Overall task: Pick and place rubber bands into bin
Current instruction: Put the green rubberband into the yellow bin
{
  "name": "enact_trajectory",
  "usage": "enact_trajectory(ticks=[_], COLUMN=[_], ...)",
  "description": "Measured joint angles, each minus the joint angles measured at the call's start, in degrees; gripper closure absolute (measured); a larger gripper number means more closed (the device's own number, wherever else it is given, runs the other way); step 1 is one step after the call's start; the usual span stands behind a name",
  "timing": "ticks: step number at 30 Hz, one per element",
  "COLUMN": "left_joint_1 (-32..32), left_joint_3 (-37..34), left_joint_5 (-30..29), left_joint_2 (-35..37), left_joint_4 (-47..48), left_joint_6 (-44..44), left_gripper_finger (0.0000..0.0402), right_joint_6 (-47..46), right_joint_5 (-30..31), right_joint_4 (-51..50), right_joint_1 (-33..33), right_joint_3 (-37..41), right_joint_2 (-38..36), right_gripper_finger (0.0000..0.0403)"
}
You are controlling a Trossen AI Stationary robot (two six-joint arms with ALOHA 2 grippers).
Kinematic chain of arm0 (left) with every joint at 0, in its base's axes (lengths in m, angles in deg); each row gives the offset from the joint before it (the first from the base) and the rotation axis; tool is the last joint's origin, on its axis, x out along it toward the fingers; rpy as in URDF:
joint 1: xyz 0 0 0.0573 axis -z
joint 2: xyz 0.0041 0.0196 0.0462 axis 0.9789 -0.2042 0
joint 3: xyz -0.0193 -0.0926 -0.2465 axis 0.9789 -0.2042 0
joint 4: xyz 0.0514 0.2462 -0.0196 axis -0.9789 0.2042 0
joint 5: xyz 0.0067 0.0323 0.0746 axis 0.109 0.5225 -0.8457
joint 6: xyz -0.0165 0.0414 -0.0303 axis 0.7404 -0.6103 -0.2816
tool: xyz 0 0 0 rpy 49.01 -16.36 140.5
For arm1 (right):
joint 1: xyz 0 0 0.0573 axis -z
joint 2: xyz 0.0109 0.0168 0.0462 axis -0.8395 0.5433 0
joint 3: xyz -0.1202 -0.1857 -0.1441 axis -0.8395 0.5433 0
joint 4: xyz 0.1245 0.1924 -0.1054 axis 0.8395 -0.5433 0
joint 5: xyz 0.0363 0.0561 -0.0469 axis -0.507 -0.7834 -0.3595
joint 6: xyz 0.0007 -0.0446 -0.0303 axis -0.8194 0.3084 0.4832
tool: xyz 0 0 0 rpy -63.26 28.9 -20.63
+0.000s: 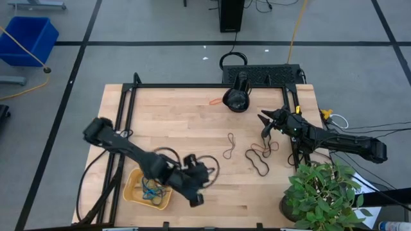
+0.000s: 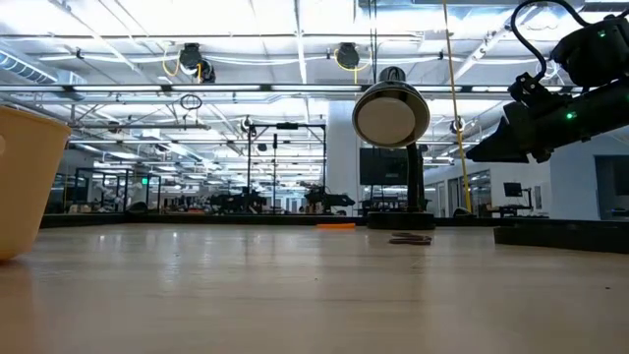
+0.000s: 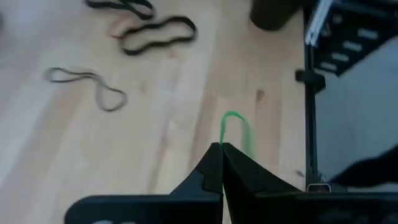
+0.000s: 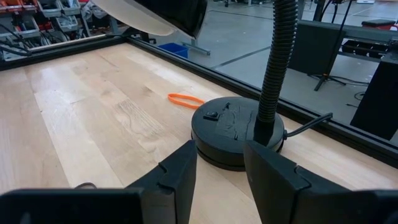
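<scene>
My left gripper (image 3: 221, 149) is shut on a thin green rubber band (image 3: 237, 129), held above the table's near middle (image 1: 199, 189), just right of the bin (image 1: 136, 192). The orange-yellow bin holds several rubber bands (image 1: 153, 190). More rubber bands lie flat on the wood: a brown one (image 1: 229, 146), dark ones (image 1: 260, 159) (image 3: 157, 34) and an orange one (image 4: 185, 99) by the lamp base. My right gripper (image 4: 219, 158) waits open at the table's right (image 1: 265, 122), with nothing between its fingers. My left gripper pinches the green rubber band (image 3: 225, 140) between its two shut fingertips. A narrow loop of the rubber band sticks out past the tips. The fingers slant downward toward the table's right side. The rubber band is lifted clear of the wood.
A black desk lamp (image 1: 237, 96) stands at the far middle, its base (image 4: 236, 127) right in front of my right gripper. A potted plant (image 1: 324, 192) fills the near right corner. A black metal frame (image 3: 309, 93) runs along the table's edges. Bare wood lies at the far left.
</scene>
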Motion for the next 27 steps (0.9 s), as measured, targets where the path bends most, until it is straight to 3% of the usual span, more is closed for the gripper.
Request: enact_trajectory(ticks=[4,13,20,27], left_joint_1=[0.3,3.8,9.2,12.5], left_joint_3=[0.0,0.0,-2.7,-11.9], left_joint_5=[-0.1,12.8,15.9,19.9], left_joint_2=[5.1,7.8,7.5,7.6], left_joint_4=[9.2,33.2,35.0,30.9], left_joint_6=[6.6,28.4,40.2,49.2], left_gripper_finger=[0.0400,0.0401,0.0401,0.0399], right_joint_6=[0.0,0.0,0.0,0.0], right_joint_5=[0.0,0.0,0.0,-0.1], right_joint_4=[0.0,0.0,0.0,0.0], right_joint_1=[0.0,0.0,0.0,0.0], right_joint_3=[0.0,0.0,0.0,0.0], right_joint_2=[0.0,0.0,0.0,0.0], right_gripper_finger=[0.0273,0.0273,0.0273,0.0273])
